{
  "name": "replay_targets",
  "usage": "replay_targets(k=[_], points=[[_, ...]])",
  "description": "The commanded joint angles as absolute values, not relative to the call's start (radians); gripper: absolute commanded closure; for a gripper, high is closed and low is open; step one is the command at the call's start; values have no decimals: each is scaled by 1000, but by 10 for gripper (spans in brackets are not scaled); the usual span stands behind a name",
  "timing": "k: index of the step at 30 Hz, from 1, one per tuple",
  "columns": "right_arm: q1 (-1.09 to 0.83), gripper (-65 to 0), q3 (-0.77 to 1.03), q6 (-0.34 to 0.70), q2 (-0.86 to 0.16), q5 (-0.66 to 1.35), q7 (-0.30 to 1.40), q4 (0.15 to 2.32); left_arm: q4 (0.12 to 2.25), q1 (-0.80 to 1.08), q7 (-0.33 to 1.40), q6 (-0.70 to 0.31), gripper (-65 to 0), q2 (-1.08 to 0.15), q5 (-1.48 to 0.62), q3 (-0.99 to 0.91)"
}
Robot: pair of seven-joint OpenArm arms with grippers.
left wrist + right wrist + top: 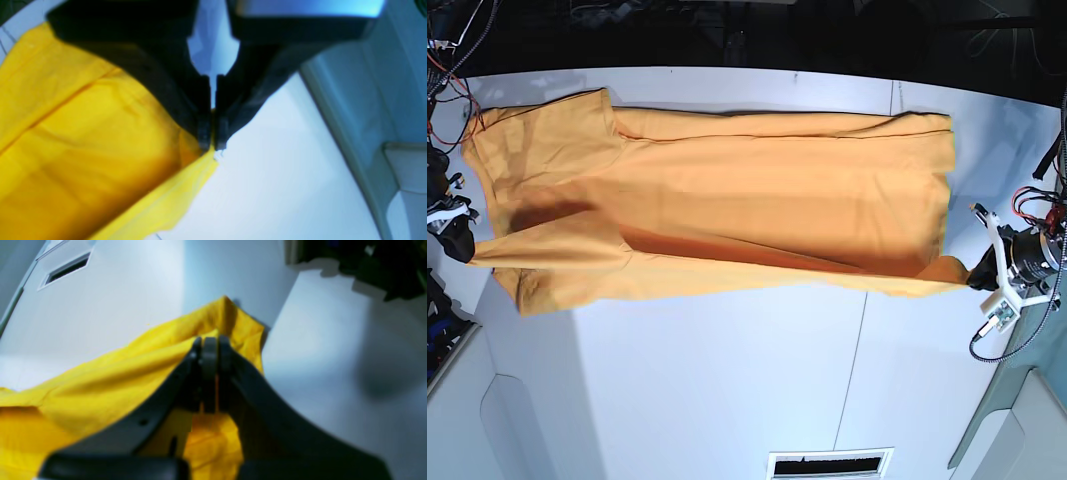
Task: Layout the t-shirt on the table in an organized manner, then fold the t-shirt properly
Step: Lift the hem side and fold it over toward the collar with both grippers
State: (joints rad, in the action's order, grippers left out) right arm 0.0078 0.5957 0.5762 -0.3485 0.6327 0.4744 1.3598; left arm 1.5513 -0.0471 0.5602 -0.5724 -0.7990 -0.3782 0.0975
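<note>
Lying stretched lengthwise across the far half of the table [727, 380], the t-shirt [727, 210] is spanning the white surface from its left side to its right side in the base view, with a long fold running along its near edge. 2 arms are working at opposite ends of the cloth. The left gripper [212, 146] is standing at the right end of the garment in the base view, where its 2 black fingers [203, 133] are pressing together on a corner of the yellow fabric, lifting that corner well clear of the tabletop. The right gripper [210, 373] is standing at the left end in the base view, its dark fingers [209, 353] squeezing together on a bunched ridge of the t-shirt, the cloth draping away below and to the left in the right wrist view. A thin dark seam [859, 350] is crossing the table from far to near, passing under the shirt. A slotted vent [829, 464] is sitting at the near edge of the tabletop, well apart from the garment.
</note>
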Motion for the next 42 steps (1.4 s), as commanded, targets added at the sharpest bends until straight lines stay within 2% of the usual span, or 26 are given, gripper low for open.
replay_targets(k=[1,8,12,17,27,35,42], points=[[11,0,611,581,-369,669,469,1388,1568,-63,561,-562,0,-830,-381,86],[2,0,656,584,-368,782,600,1402,1596,-52,610,-582,0,-835,-390,86],[-29,0,688,592,-369,845,665,1419,1654,28,610,-622,0,-847,-402,86],[-113,0,727,595,-369,861,683,1509,1736,123,595,-564,0,-886,-407,86],[-293,0,803,595,-376,899,714,1705,1792,137,657,-570,0,-903,-408,84],[-419,0,904,599,-387,969,752,1755,1932,243,656,-572,0,-987,-435,84],[-501,0,922,599,-384,970,753,1755,1952,305,659,-572,0,-992,-429,84]])
